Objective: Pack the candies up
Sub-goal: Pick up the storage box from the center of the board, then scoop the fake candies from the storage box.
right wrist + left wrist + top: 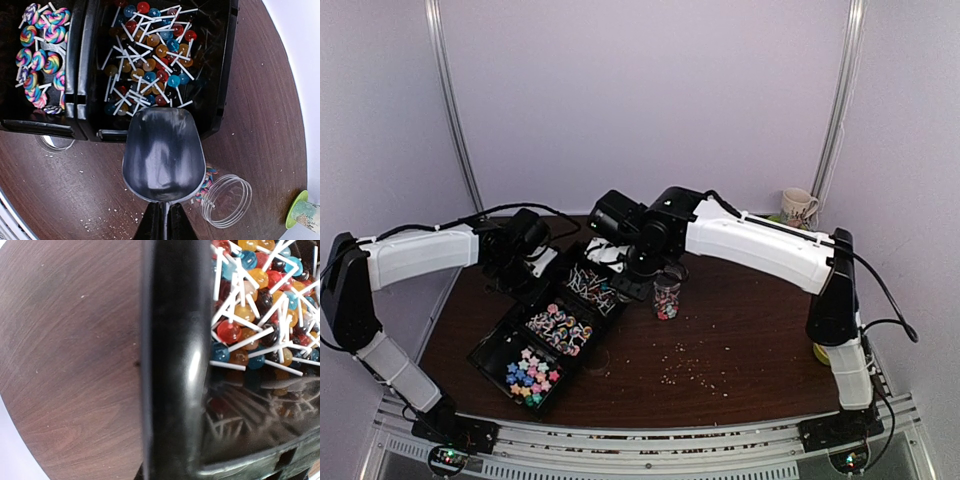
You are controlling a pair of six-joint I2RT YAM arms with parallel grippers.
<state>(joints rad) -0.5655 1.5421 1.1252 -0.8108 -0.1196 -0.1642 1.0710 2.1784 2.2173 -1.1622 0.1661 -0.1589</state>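
While the left gripper [535, 272] clamps the tray [227, 75] by its rim, apparently steadying it, the right gripper [162, 221], closed on the scoop [162, 150], holds it empty over the lollipops [150, 55].

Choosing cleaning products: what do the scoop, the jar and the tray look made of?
Scoop: likely metal, brushed grey with soft reflections. Jar: clear plastic, perhaps glass; table shows through. Tray: glossy black plastic, by its moulded walls and highlights.
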